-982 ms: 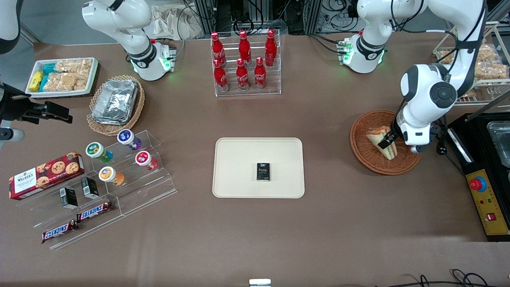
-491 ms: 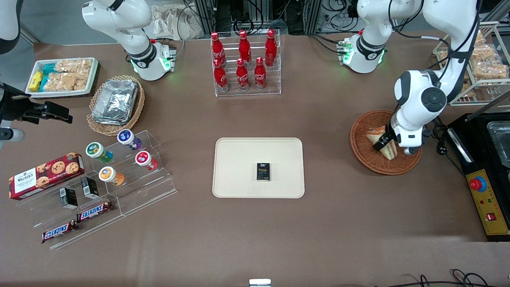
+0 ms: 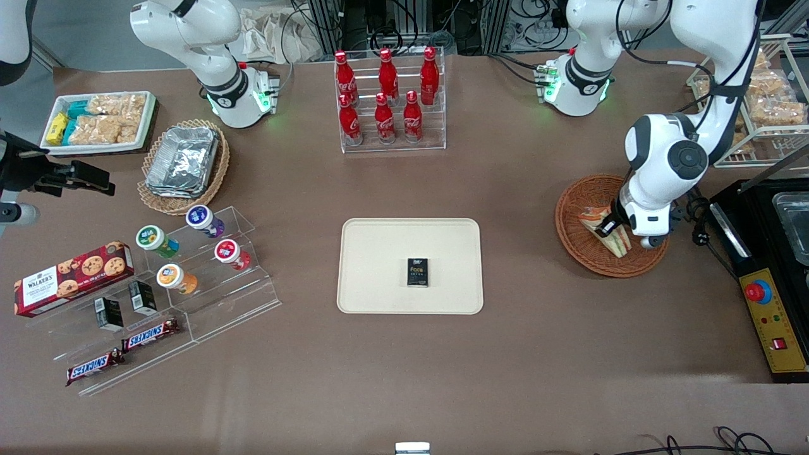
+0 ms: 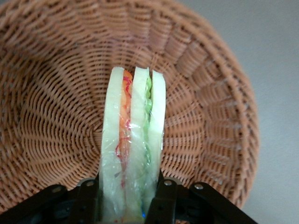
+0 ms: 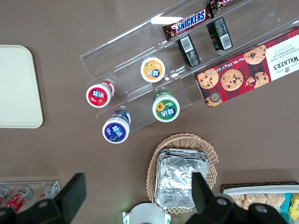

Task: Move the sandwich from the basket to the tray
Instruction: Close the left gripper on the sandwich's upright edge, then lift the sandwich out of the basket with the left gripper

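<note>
Gripping the clear-wrapped triangular white-bread sandwich with green, orange and pink filling, the left arm's gripper has its fingers clamped on the two bread faces near one end; the wedge stands on edge inside the round reddish-brown woven wicker basket.

Likely risks: soft bread and slick wrap could slip or squash, and the free end looks heavy enough to droop and pivot since the hold is at one end. The tip may also catch the basket's raised rim if it moves sideways before lifting clear.

The flat cream-beige rectangular tray lies well apart, toward the parked arm's end. Bare brown table lies between. A small black box sits on the tray, with plenty of bare surface around it.
</note>
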Tool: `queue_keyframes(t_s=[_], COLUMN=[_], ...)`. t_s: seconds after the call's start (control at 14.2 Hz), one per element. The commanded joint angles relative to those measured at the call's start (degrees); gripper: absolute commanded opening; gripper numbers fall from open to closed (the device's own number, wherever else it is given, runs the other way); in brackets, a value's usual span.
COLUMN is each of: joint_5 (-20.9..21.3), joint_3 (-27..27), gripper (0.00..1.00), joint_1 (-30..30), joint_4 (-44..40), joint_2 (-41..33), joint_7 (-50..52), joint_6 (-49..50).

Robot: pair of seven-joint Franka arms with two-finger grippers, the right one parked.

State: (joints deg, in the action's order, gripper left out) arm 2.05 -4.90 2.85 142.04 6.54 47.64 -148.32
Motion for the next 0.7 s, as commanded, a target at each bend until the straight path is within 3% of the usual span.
queue_keyframes(t_s=[0.0,0.14,0.42,0.63], joint_5=[1.03,1.03,1.12,1.03], joint_3=[-0.64,-0.73,-0.64,-0.99], gripper=[0.0,0.0,0.0,0.0], joint_1=[0.66,0.66,0.66,0.31], joint_4=[-2.54,-6.05,-23.61,-32.41], joint_2=[-4.07,-6.01,-4.7,-4.61], joint_7=[-2.44,-6.84,-12.46,-17.39], joint_6=[5.03,10.91,33.13,40.8])
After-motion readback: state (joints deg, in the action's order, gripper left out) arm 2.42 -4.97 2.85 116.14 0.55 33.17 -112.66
